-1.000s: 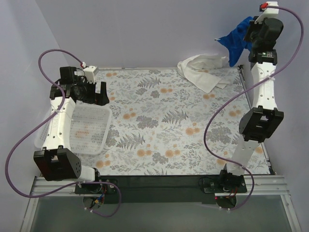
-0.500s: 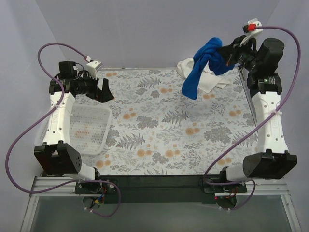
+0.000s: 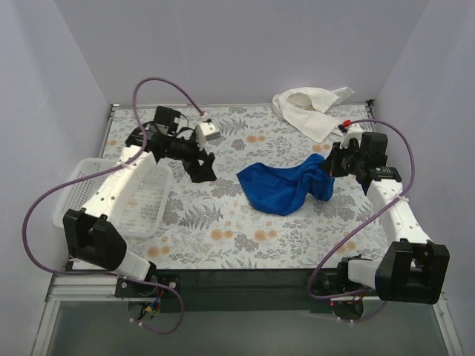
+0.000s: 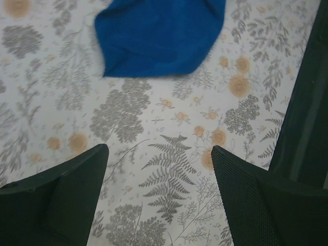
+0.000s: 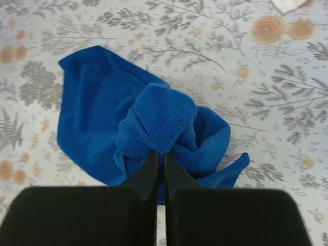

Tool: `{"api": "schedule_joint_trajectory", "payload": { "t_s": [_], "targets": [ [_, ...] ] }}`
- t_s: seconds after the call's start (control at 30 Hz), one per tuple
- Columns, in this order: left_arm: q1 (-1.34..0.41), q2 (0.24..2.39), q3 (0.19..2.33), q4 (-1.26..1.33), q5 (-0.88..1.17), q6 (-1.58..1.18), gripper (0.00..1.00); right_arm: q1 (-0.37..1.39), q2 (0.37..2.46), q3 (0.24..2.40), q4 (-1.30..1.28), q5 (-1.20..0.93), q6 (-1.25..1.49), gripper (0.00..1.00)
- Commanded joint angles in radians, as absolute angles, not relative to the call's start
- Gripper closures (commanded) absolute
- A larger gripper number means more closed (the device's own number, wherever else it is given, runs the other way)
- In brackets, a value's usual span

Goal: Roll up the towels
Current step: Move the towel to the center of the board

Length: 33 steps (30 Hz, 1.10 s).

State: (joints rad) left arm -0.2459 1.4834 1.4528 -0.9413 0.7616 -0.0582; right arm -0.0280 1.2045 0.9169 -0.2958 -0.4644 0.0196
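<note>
DESK: What lies closest to the arms' bases?

PHOTOGRAPHER: The worktop, printed with grey ferns and orange flowers. At its left side stands a white perforated basket, and the left arm reaches across above it.

DESK: And the left tool?

PHOTOGRAPHER: The left tool hangs over the middle-left of the worktop. Its two dark fingers are spread wide apart, with only the fern print showing between them. It grips nothing.

DESK: Where is the blue towel?

PHOTOGRAPHER: The blue towel lies crumpled at mid-worktop. Its left part is spread fairly flat, and its right end is gathered into a thick bunch. One rounded corner lies ahead of the left tool, apart from its fingers.

DESK: Is the right arm holding it?

PHOTOGRAPHER: Yes. The right tool is pinched together on that bunch at the towel's right end. In the wrist view a raised fold of blue cloth bulges just past the fingertips.

DESK: And the second towel?

PHOTOGRAPHER: The white towel lies in a loose, unrolled heap at the far right of the worktop, against the back wall. It is well apart from the left tool but close to the right tool and the blue towel.
</note>
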Motion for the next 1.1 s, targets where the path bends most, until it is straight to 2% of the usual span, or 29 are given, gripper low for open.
{"api": "schedule_joint_trajectory", "payload": {
  "t_s": [0.0,0.13,0.27,0.33,0.47,0.63,0.67,0.8,0.9,0.93,1.03,1.07],
  "targets": [
    [-0.435,1.499,1.405,-0.891,0.652,0.050,0.24,-0.038,1.189,0.930,-0.267,-0.310,-0.098,0.99],
    [-0.505,1.600,1.405,-0.802,0.615,0.034,0.27,-0.038,1.222,0.939,-0.402,-0.267,-0.202,0.99],
    [-0.506,1.776,1.541,-0.749,0.598,-0.038,0.31,-0.040,1.281,1.006,-0.560,-0.272,-0.319,0.99],
    [-0.506,1.888,1.592,-0.744,0.581,-0.072,0.36,-0.052,1.290,1.015,-0.606,-0.255,-0.350,0.93],
    [-0.508,2.023,1.672,-0.736,0.514,-0.115,0.40,-0.072,1.293,1.020,-0.630,-0.183,-0.426,0.57],
    [-0.511,2.111,1.689,-0.706,0.434,-0.152,0.42,-0.113,1.338,1.065,-0.681,-0.172,-0.512,0.52],
    [-0.512,2.127,1.690,-0.697,0.427,-0.152,0.42,-0.117,1.342,1.071,-0.684,-0.172,-0.521,0.48],
    [-0.522,2.174,1.706,-0.673,0.406,-0.170,0.44,-0.132,1.380,1.107,-0.704,-0.170,-0.558,0.44],
    [-0.534,2.197,1.704,-0.672,0.411,-0.173,0.52,-0.137,1.440,1.141,-0.715,-0.155,-0.574,0.43],
    [-0.535,2.201,1.701,-0.672,0.407,-0.173,0.60,-0.140,1.454,1.158,-0.715,-0.143,-0.577,0.43],
    [-0.537,2.215,1.697,-0.673,0.385,-0.179,0.77,-0.147,1.506,1.180,-0.730,-0.147,-0.575,0.43],
    [-0.537,2.215,1.695,-0.678,0.365,-0.179,0.97,-0.147,1.517,1.181,-0.735,-0.153,-0.577,0.43]
  ]
}}
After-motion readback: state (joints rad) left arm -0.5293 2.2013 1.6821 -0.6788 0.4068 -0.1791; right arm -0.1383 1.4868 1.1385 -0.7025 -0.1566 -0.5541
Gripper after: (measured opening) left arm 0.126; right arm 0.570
